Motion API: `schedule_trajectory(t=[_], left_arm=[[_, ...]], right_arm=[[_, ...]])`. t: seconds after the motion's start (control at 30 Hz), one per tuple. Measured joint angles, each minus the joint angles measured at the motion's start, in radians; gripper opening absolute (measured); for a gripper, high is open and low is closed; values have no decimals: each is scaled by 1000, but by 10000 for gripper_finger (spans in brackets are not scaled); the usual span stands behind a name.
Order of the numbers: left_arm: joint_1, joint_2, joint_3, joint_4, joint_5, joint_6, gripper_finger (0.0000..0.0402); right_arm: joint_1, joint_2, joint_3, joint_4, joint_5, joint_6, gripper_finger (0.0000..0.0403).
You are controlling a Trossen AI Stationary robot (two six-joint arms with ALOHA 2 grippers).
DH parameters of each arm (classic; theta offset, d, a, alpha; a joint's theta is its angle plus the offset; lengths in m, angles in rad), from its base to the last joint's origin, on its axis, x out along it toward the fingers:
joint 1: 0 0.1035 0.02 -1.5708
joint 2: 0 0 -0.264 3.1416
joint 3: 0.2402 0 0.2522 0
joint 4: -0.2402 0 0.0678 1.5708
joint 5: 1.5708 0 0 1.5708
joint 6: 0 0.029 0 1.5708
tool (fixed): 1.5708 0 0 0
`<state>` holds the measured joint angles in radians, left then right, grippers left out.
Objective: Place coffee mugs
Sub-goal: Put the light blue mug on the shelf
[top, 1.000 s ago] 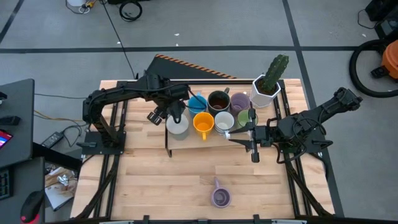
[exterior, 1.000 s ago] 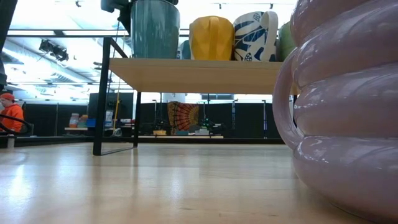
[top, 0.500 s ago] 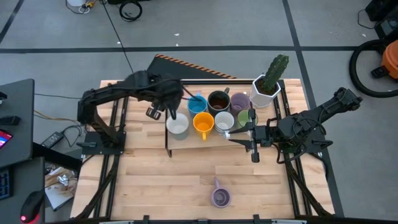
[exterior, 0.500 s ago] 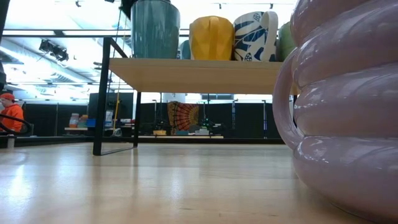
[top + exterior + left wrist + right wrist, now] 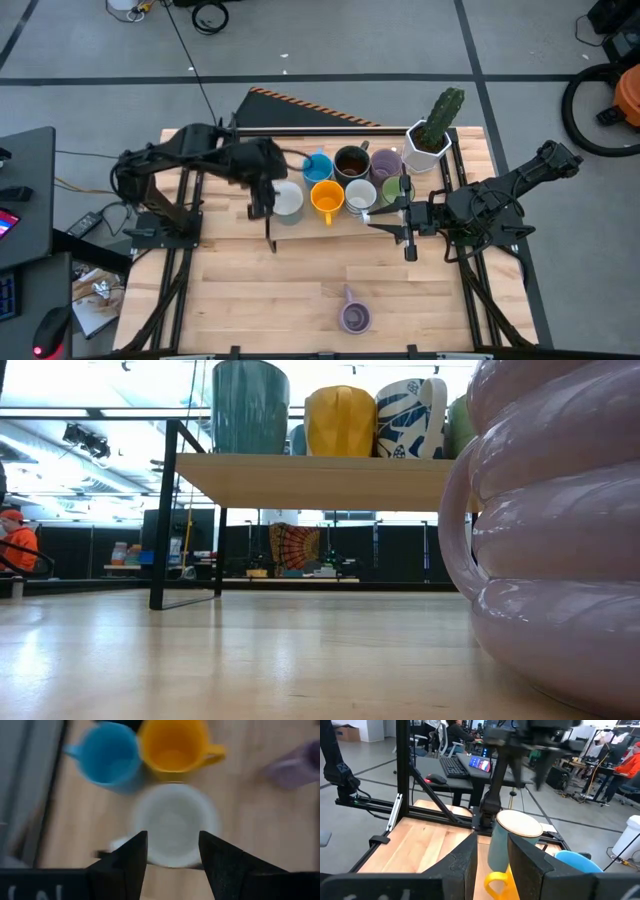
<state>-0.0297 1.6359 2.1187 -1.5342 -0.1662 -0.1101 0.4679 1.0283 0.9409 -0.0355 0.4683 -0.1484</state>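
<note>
Left pincer (image 5: pixel 171 851) is open, holds nothing; white mug (image 5: pixel 174 824) stands on shelf (image 5: pixel 320 478) directly below it, beside orange mug (image 5: pixel 172 745). Risk: w/ careless retreat, a finger clips rim and tips it. Right pincer (image 5: pixel 372 218) waits near shelf's other end.

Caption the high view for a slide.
Left gripper open beside the grey mug on the shelf; right gripper waits by the row; one purple mug sits alone.
</note>
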Motion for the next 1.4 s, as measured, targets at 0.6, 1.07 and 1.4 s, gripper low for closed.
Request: schedule_trajectory(t=[0.6,1.07,1.4], left_arm=[[-161,93,-131,93,-122,-146,182],[-141,181,-131,38,-116,-138,149],[-118,181,-131,18,-117,51,71]], right_arm=[[-2,18,0,-5,1,18,113],[-2,18,0,-3,1,15,113],[-2,18,0,-3,0,15,113]])
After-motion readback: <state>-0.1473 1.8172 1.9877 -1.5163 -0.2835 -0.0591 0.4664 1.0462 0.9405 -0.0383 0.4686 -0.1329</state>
